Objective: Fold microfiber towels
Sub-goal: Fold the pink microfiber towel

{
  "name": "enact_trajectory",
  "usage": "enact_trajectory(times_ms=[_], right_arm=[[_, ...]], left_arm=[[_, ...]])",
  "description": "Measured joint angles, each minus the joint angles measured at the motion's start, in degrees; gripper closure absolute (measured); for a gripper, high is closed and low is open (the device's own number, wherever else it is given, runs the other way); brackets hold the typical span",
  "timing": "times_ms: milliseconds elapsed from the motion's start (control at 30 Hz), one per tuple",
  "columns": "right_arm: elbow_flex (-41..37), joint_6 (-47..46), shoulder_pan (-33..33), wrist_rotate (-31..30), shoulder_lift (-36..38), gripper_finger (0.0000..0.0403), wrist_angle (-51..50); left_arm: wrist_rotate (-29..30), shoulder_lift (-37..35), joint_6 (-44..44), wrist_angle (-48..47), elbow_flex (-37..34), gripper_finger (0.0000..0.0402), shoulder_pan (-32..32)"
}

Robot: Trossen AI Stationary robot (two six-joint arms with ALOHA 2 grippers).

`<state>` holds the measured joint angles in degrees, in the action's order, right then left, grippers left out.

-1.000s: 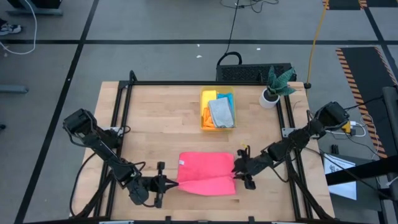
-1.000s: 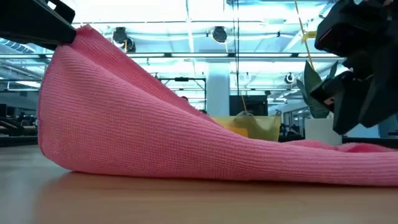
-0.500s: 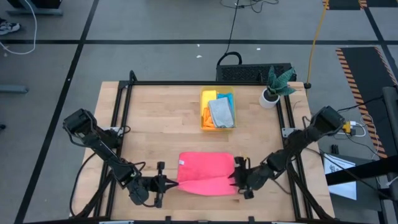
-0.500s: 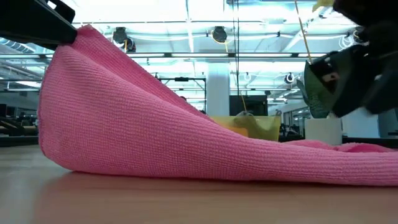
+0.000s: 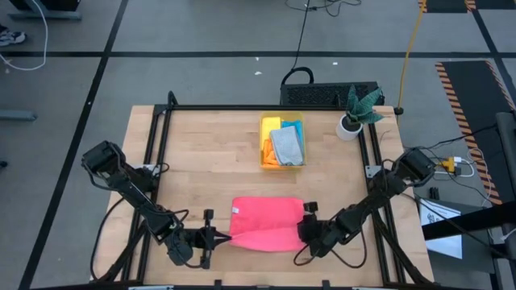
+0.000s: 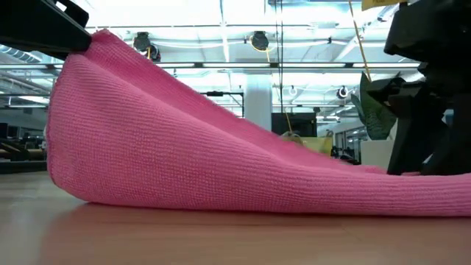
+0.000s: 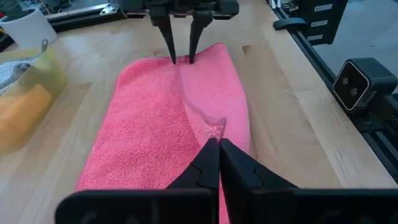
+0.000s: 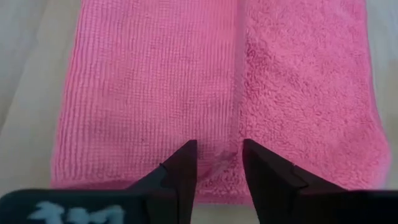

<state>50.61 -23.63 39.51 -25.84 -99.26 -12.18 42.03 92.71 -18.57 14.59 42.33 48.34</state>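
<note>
Table: pale wooden plank table top with a black metal frame around it; I see visible grain and board seams from above.
Pink towel: soft square pink microfiber towel, partly folded, on the near middle of the table between my two arms. One layer is ribbed knit, the other a fluffy terry pile, with a seam line running between them. In the low view its left end is lifted off the wood and it slopes down to lie flat toward the right.
Bin: translucent yellow plastic rectangular bin at the far middle of the table, well apart from the pink towel.
Bin contents: light grey cloth on top, folded flat; yellow cloth, bright blue cloth and orange cloth showing at its edges.
Plant: green-leaved plant in a small white round pot at the far right corner of the table.
Left gripper: left gripper at the towel's left edge, fingers pinched together on a raised pucker of pink fabric.
Right gripper: right gripper at the towel's right edge, its fingers spread a little with the towel's hem between them; I cannot tell whether they press the cloth.
</note>
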Motion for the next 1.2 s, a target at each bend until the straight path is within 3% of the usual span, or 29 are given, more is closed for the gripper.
enact_trajectory(times_ms=[400,700,1000,1200], right_arm=[[0.00,-0.68,0.41,0.35,0.12,0.0398,-0.05],[-0.02,-0.30,5.02,0.26,5.33,0.0400,0.39],[-0.07,-2.17,4.28,-19.78,9.70,0.0401,1.00],[-2.50,-6.94,-0.24,-19.04,9.66,0.0402,0.65]], left_arm=[[-0.01,0.00,0.28,-0.07,0.00,0.0391,0.00],[-2.08,-0.02,0.41,0.48,0.00,0.0392,3.30],[7.20,-0.02,-1.73,-1.53,0.00,0.0395,1.71],[7.66,-0.02,-13.51,-12.79,0.02,0.0394,-3.47]])
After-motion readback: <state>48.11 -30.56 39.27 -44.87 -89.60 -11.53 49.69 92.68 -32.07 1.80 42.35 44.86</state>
